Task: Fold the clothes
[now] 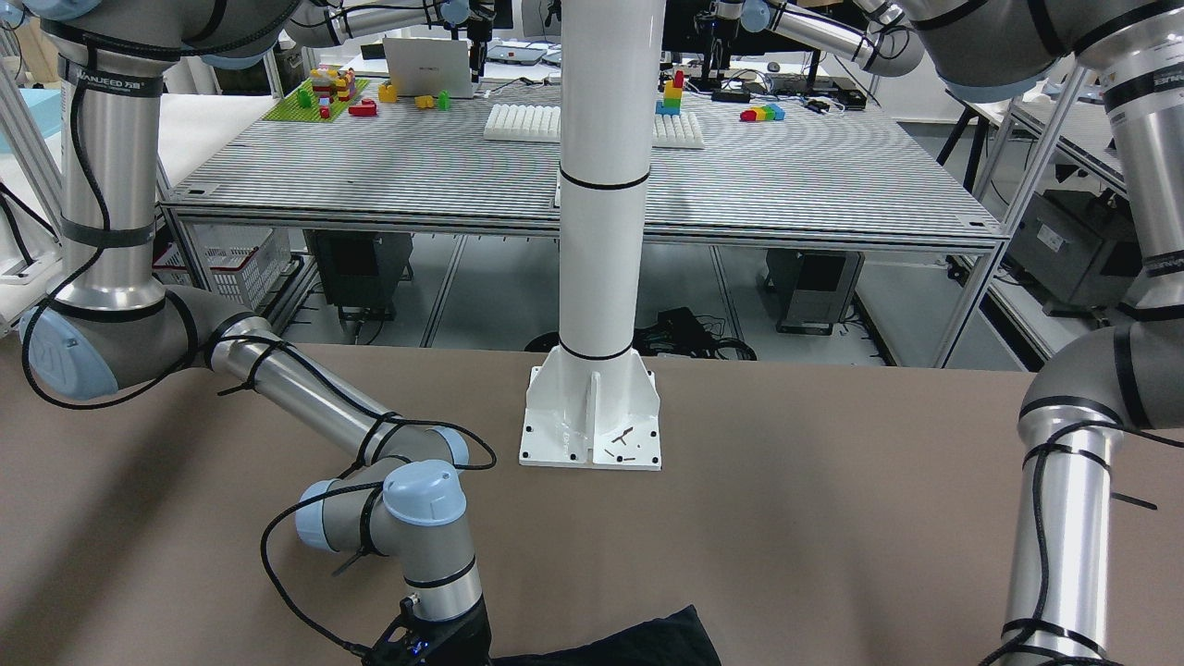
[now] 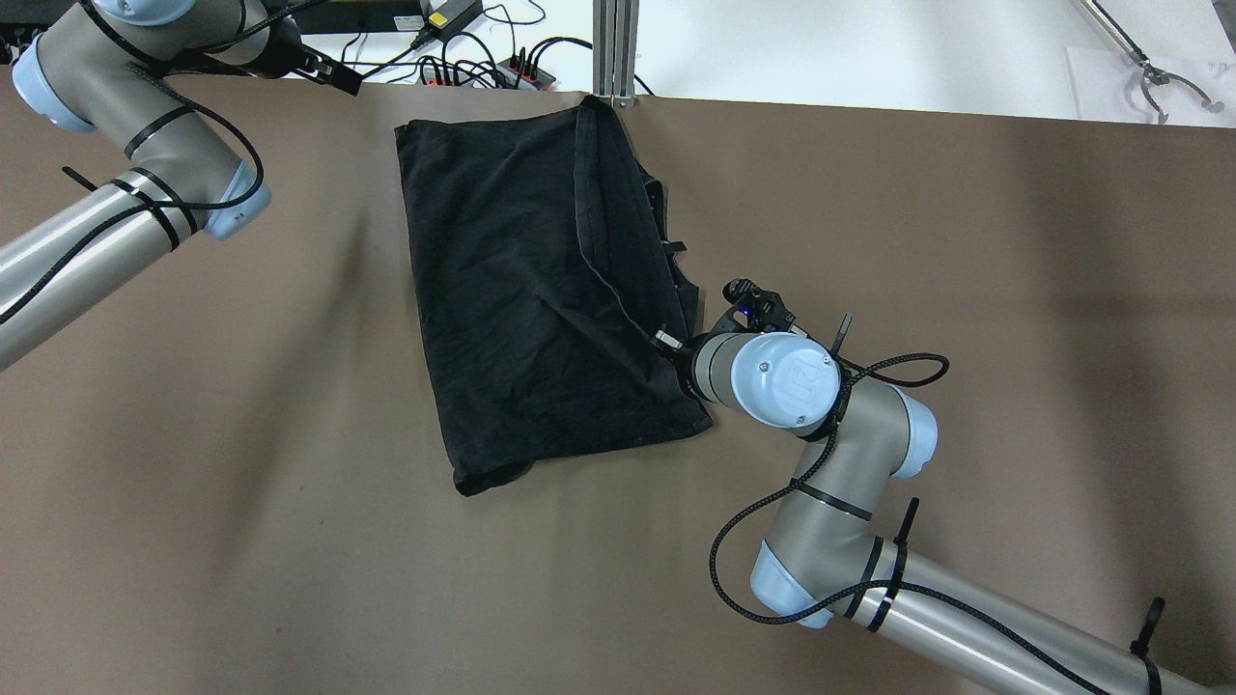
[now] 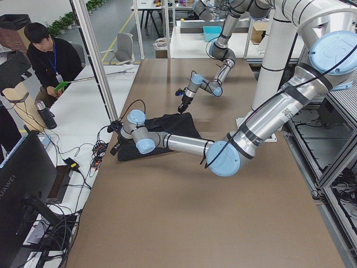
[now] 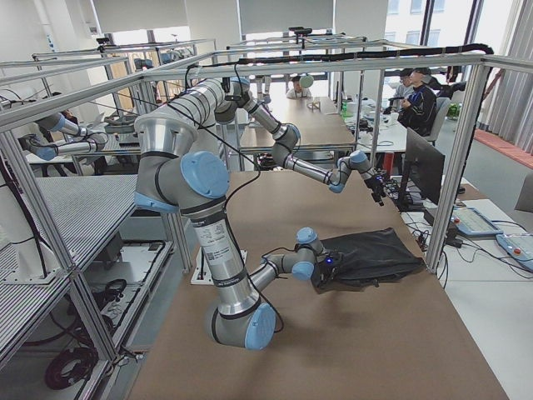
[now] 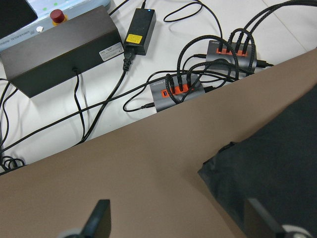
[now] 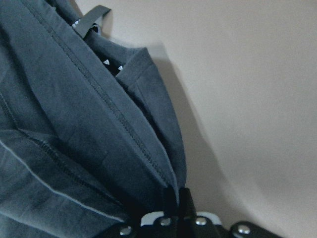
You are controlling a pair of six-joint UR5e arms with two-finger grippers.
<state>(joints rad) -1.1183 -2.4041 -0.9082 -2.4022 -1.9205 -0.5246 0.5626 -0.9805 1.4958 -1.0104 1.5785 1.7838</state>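
Note:
The clothes are one black garment, lying partly folded on the brown table, with a hemmed flap laid over its right part. My right gripper is at the garment's right edge. In the right wrist view its fingers are shut on a fold of the dark fabric. My left gripper hovers open over bare table just outside the garment's far left corner. Nothing lies between its fingers. The overhead view shows that gripper near the table's far edge.
Beyond the far table edge lie power strips, cables and a black box. An aluminium post stands at the far edge by the garment. The white column base sits mid-table near the robot. A person sits past the table's end.

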